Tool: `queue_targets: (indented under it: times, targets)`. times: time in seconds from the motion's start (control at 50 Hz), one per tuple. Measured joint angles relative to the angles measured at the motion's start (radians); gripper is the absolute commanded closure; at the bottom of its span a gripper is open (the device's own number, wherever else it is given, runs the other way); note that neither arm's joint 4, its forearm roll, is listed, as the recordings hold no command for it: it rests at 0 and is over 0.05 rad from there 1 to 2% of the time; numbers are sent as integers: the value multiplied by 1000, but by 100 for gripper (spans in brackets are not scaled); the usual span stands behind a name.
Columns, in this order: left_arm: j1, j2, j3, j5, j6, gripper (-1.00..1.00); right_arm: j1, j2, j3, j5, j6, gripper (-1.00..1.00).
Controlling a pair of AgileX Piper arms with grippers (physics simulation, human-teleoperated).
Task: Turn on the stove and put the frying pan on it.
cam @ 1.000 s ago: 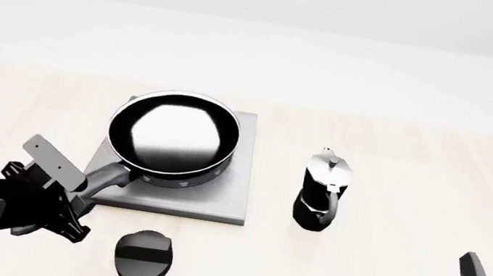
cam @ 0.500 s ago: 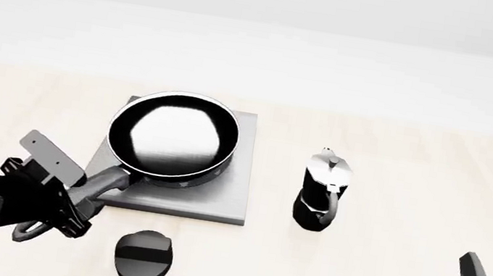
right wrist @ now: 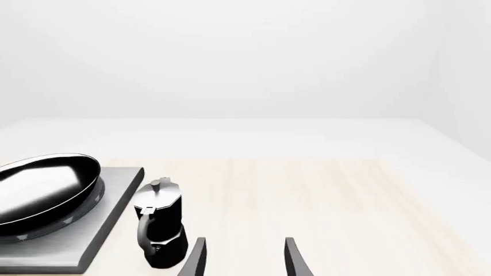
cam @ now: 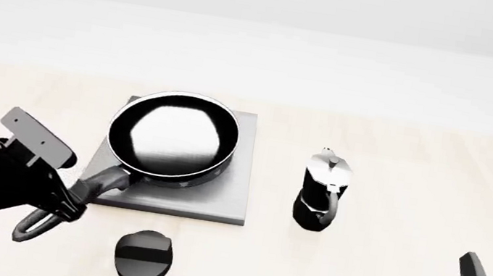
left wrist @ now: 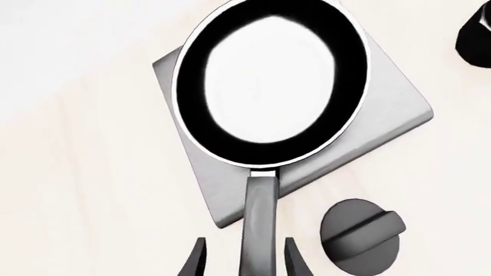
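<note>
Left claw (cam: 61,200): it has risen and moved slightly left since a second ago; its fingers (left wrist: 196,261) now stand apart on either side of the handle with a gap on each side, holding nothing.
Knob (cam: 143,256): near edge, just in front of the plate, apart from it; ridge unmoved across the three front views, and whether it is switched on cannot be told.
Handle (cam: 71,200): free now, its loop end exposed near the claw, sticking out over the plate's near-left corner.
Pan (cam: 173,136): sits on the stove (cam: 229,201), covering most of it, unshifted by the release.
Right claw (right wrist: 242,253): parked near-right, open and empty, unchanged.
Pot (cam: 322,190): right of the stove, well apart.
Meaning: placing looks done; the knob is probably what remains.
</note>
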Motion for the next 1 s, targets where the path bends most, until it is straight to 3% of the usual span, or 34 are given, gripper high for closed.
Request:
queue_targets:
  times: [0.64,1.0]
  targets:
    - [-48,-122,-116,65,-92,-100,0,0,0,0,0,-100]
    - [-77,-245,-132,86,-118,-100,0,0,0,0,0,-100]
